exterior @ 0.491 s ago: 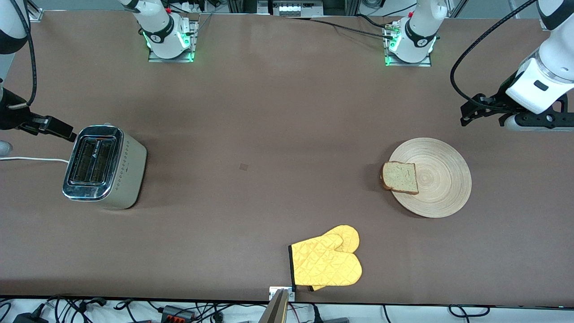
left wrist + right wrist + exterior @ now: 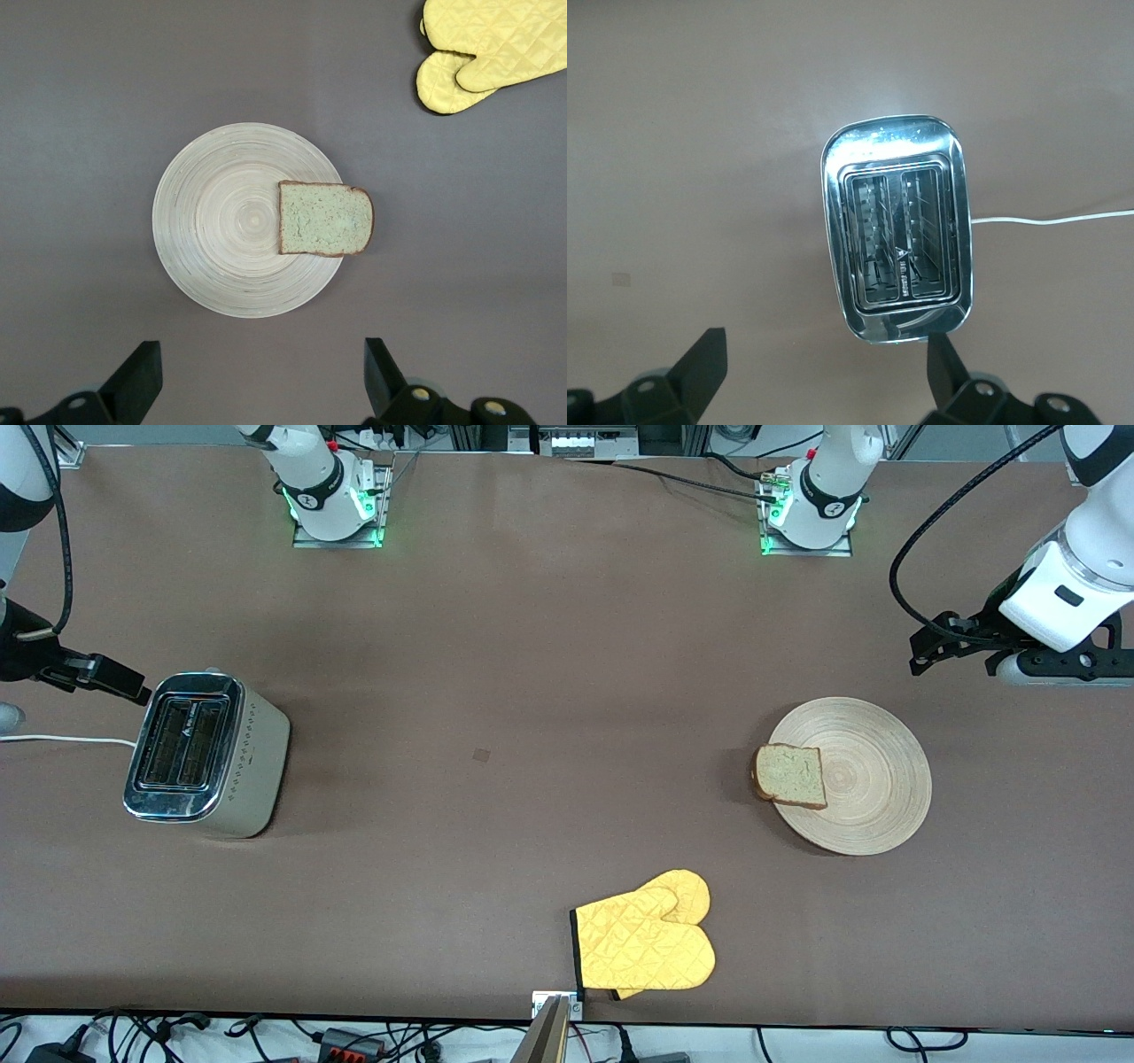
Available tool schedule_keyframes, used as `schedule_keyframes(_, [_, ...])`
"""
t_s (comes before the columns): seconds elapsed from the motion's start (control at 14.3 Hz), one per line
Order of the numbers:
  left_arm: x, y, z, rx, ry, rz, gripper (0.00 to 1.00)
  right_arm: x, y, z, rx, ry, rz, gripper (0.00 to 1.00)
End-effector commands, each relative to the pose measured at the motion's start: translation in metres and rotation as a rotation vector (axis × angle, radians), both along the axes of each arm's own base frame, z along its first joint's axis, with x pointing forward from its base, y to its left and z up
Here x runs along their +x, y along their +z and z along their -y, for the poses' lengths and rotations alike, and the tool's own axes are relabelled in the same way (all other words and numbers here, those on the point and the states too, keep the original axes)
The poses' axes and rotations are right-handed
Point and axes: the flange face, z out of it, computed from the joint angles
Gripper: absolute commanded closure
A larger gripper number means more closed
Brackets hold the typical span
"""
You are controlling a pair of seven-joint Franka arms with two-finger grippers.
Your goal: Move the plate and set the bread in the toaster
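The pale wood plate (image 2: 873,779) lies toward the left arm's end of the table. The bread (image 2: 790,776) lies flat on its rim on the side toward the right arm, overhanging a little. The toaster (image 2: 208,755) stands at the right arm's end with both slots empty. My left gripper (image 2: 926,646) hovers open and empty beside the plate, toward the robots' bases. Its wrist view shows the plate (image 2: 221,221), the bread (image 2: 323,219) and the gripper (image 2: 263,381). My right gripper (image 2: 133,686) hovers open and empty just beside the toaster (image 2: 899,239), shown between spread fingers (image 2: 828,376).
A pair of yellow oven mitts (image 2: 647,943) lies near the front edge of the table, also in the left wrist view (image 2: 487,49). The toaster's white cord (image 2: 62,740) runs off toward the table's end (image 2: 1054,220).
The left arm's hand has not moved. Plate, bread, toaster and right gripper have not moved.
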Motion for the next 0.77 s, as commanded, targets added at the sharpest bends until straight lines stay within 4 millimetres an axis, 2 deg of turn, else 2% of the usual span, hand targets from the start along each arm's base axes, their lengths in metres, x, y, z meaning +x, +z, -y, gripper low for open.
schedule_keyframes(0.0, [0.003,0.006,0.000,-0.002,-0.019,-0.005,0.00,0.001,0.005,-0.003,0.013,0.003,0.001,0.00])
schedule_keyframes(0.28, [0.003,0.005,-0.002,-0.002,-0.017,-0.007,0.00,0.001,0.006,-0.004,0.014,0.003,0.002,0.00])
schedule_keyframes(0.42, [0.004,0.004,-0.009,-0.004,-0.003,-0.008,0.00,0.001,0.007,-0.008,0.014,0.011,0.004,0.00])
schedule_keyframes(0.63, [-0.002,-0.009,-0.002,0.000,-0.015,-0.100,0.00,0.001,0.007,-0.013,0.014,0.018,0.002,0.00])
schedule_keyframes(0.7, [-0.006,-0.016,-0.009,-0.011,-0.005,-0.157,0.00,0.001,0.007,-0.011,0.014,0.015,0.002,0.00])
